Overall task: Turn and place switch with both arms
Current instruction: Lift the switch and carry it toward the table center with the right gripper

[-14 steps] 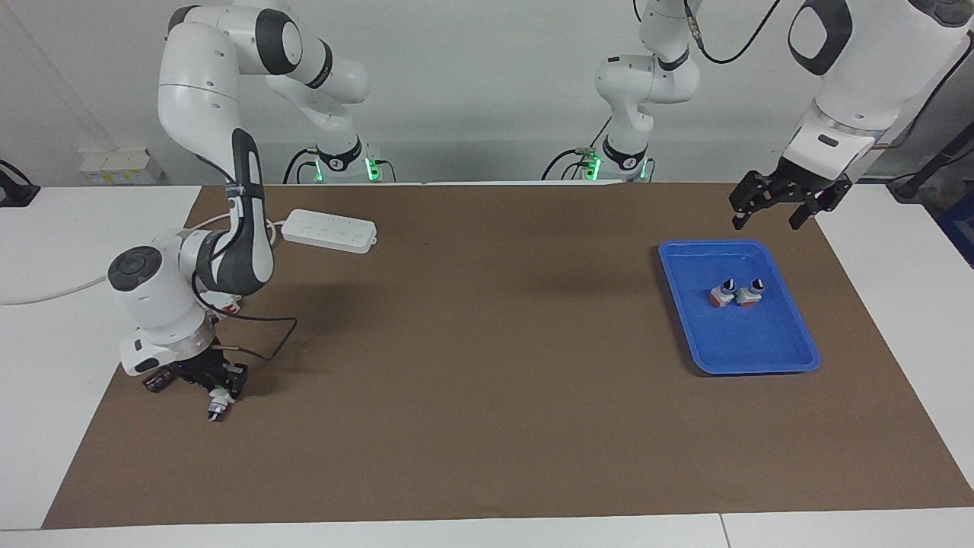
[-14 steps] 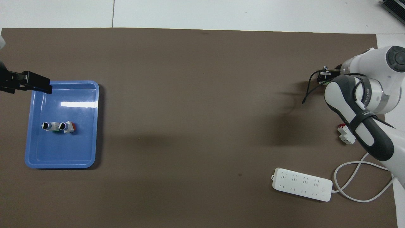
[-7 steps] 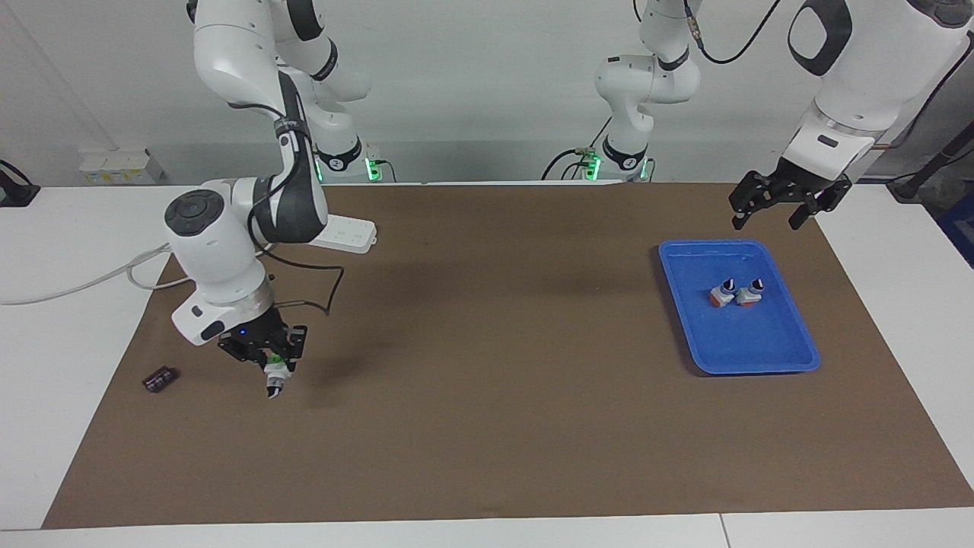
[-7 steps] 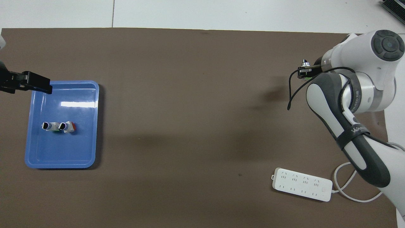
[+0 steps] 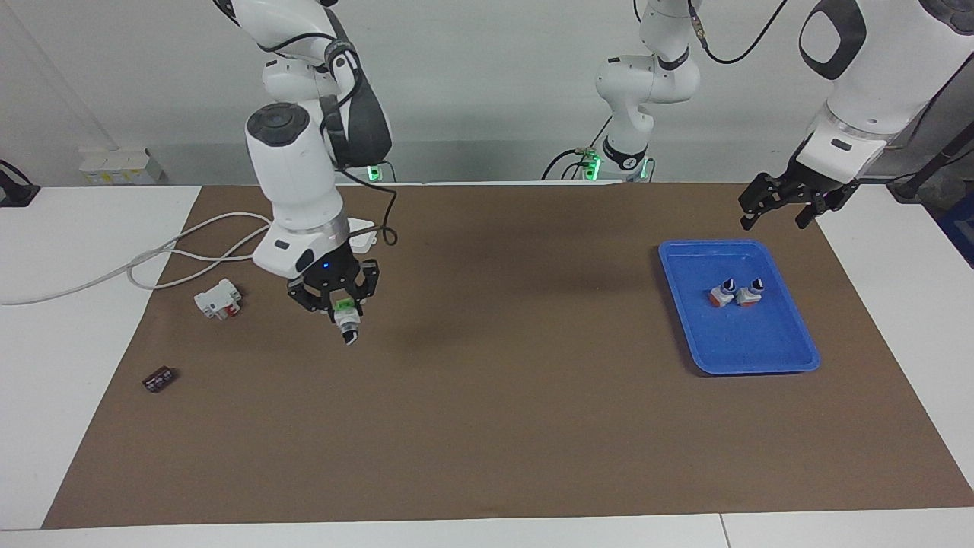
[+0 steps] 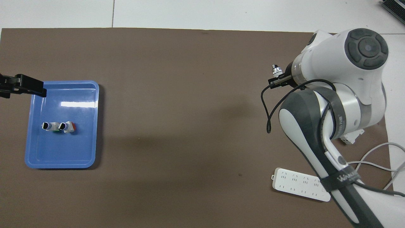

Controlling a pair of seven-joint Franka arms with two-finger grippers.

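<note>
Facing view first: I see the right gripper (image 5: pixel 336 302) raised over the brown mat (image 5: pixel 487 426), toward the right arm's end of the table, its fingers pinching the switch (image 5: pixel 347 320) by the bright green block. The switch sticks out sideways from the fingertips with the black knob pointing away from the robots, clear of the mat; a shadow lies on the mat beside it. From the overhead view only the knob end (image 6: pixel 276 69) pokes out past the arm's big white wrist, so I read the grip from the facing view.

On the mat near the edge at the right arm's end lies a larger white block with red parts (image 5: pixel 218 298), and closer to the mat's corner there, farther from the robots, a small dark object (image 5: pixel 158 378) that I cannot identify. A white power strip (image 6: pixel 300 188) lies near the mat's edge closest to the robots, partly covered by the right arm, its cable (image 5: pixel 137 262) looping off onto the white table (image 5: pixel 46 342).

I see the left gripper (image 5: pixel 786 207) waiting high in the air by the blue tray's (image 5: pixel 791 358) end farthest from the robots, its jaws spread and holding nothing. Inside the tray, around its middle, two small switches with orange-red ends (image 5: pixel 735 293) lie side by side, touching.
</note>
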